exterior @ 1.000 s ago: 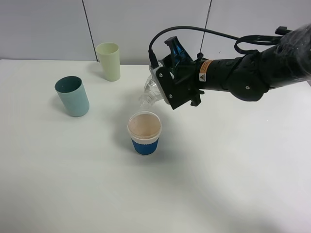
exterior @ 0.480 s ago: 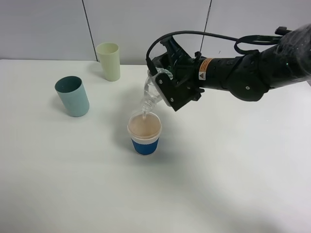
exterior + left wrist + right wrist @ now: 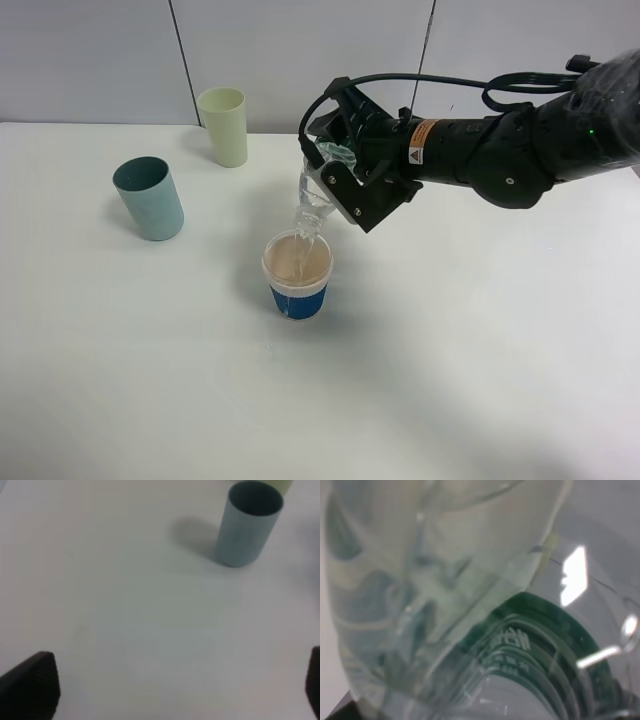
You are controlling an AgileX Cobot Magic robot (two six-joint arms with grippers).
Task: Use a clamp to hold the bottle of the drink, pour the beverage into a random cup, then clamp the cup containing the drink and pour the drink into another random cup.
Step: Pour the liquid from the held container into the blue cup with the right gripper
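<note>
- Right claw point(image 3: 345, 190) clamped on bottle point(image 3: 312, 203), neck tipped down just above rim of blue-sleeved cup point(image 3: 297, 278) on tabletop point(image 3: 460, 360).
- Left claw point(image 3: 172, 687) spread wide, empty, near teal tumbler point(image 3: 247, 525).

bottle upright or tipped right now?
Tipped, neck down. The bottle slants out of the right gripper, its mouth over the opening of the blue-sleeved cup.

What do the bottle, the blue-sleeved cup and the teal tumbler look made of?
The bottle: thin clear plastic, glossy; see-through, with bright highlights. The blue-sleeved cup: likely paper, matte, ribbed sleeve, beige inside. The teal tumbler: smooth, opaque, matte wall; probably plastic, but hard to tell.
</note>
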